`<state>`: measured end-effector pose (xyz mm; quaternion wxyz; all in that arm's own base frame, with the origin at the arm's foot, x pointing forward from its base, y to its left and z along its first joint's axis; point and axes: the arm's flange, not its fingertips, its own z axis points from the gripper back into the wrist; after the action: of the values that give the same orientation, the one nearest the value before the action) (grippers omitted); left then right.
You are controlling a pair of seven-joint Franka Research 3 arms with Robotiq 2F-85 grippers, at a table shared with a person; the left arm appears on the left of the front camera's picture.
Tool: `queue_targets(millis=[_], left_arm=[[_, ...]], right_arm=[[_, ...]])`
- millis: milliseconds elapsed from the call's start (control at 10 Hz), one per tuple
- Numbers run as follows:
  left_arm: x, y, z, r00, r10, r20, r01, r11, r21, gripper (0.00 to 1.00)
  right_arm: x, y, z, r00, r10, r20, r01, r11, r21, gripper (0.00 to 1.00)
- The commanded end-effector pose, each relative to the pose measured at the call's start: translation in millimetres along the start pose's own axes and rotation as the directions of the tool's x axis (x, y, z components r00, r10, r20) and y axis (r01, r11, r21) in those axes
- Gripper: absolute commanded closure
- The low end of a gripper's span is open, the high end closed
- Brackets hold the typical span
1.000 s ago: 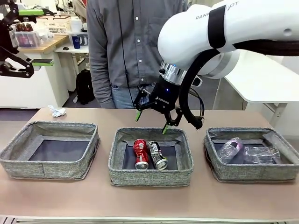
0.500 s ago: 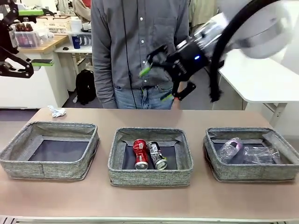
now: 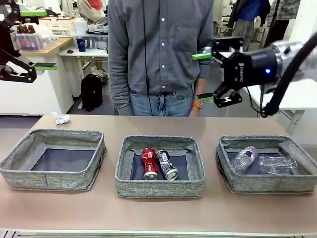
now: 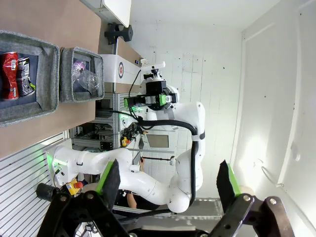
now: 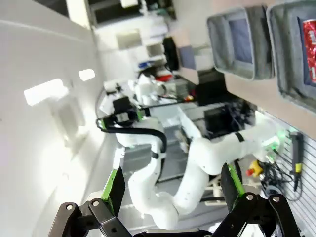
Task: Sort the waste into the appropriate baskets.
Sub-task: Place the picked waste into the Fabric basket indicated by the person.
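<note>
Sorting is nearly complete: with both cans in the middle basket (image 3: 160, 187) and both bottles in the right basket (image 3: 267, 184), you keep both open, empty grippers away from the paper wad (image 3: 61, 118) beside the left basket (image 3: 53, 174).

Front view faces person across table (image 3: 158, 218); both wrist views rolled sideways, sharing middle basket (image 3: 159, 186).

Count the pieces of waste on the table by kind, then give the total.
Drink cans: 2, a red can and a black-and-silver can, in the middle basket.
Clear plastic bottles: 2, one and another, in the right basket.
Paper wads: 1, on the table.
Total: 5
</note>
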<state>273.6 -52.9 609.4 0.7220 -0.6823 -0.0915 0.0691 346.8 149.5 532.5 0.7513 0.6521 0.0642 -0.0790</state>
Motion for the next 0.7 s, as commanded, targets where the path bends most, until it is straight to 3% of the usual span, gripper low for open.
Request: queue_targets(millis=[0,600], left_arm=[[-1.2,-3.7,-2.2,1.0,0.005,-0.001,-0.005,1.0,-0.022,0.0],[-1.2,-3.7,-2.2,1.0,0.005,-0.001,-0.005,1.0,-0.022,0.0]], right_arm=[[-4.4,12.8,-12.8,0.999,0.034,-0.032,-0.036,0.998,-0.054,0.0],[-4.4,12.8,-12.8,0.999,0.034,-0.032,-0.036,0.998,-0.054,0.0]])
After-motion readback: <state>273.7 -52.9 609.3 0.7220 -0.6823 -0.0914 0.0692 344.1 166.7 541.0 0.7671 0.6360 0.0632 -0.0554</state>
